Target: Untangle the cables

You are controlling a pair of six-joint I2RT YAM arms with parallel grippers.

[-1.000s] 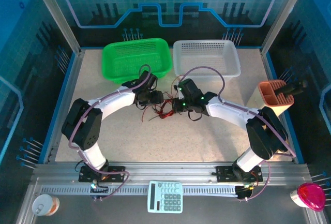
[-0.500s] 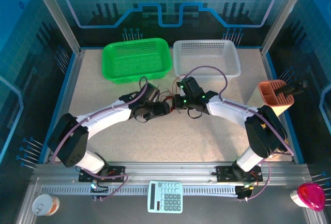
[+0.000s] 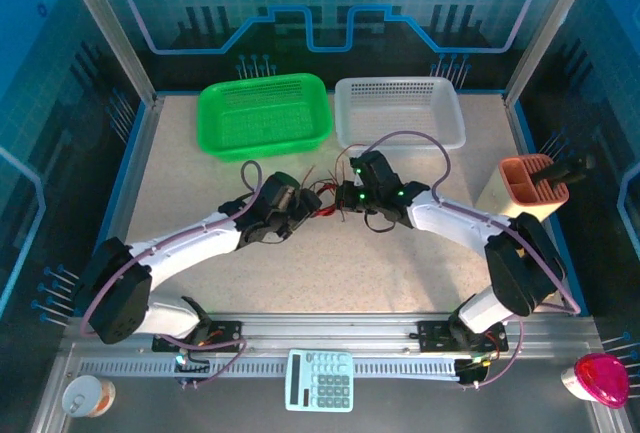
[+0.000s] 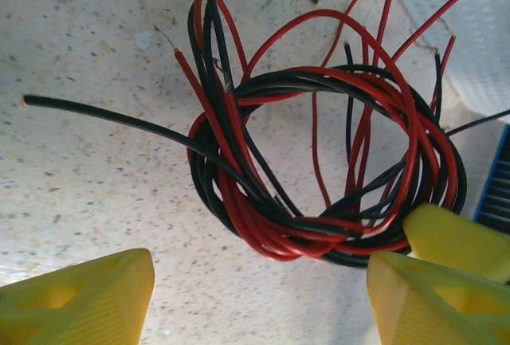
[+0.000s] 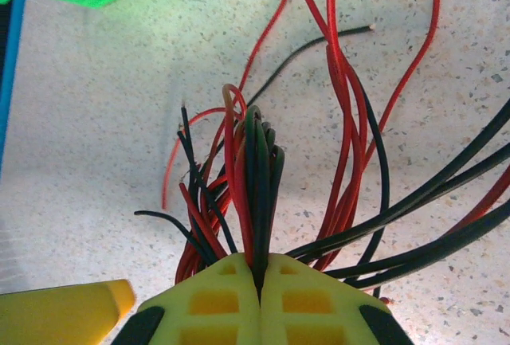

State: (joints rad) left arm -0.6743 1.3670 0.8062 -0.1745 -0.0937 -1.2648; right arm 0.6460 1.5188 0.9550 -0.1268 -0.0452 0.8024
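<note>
Pinching the cables (image 5: pixel 259 162) mid-table, right gripper (image 5: pixel 260 269) has its fingers pressed together on the red-black bundle. Left gripper (image 4: pixel 261 261) is spread wide at the coil's edge. Green basket (image 3: pixel 265 118) sits just beyond, on the far side.

cables (image 4: pixel 319 170): red and black strands are seen mixed | counter (image 4: pixel 96 201): off-white, flecked with dark and grey specks | left claw (image 4: pixel 259 281): yellow is shown | right claw (image 5: pixel 259 281): yellow, black patches are noted low down | green basket (image 3: pixel 263 113): bright green, fine grid of holes | white basket (image 3: pixel 400 111): white, perforated grid
</note>
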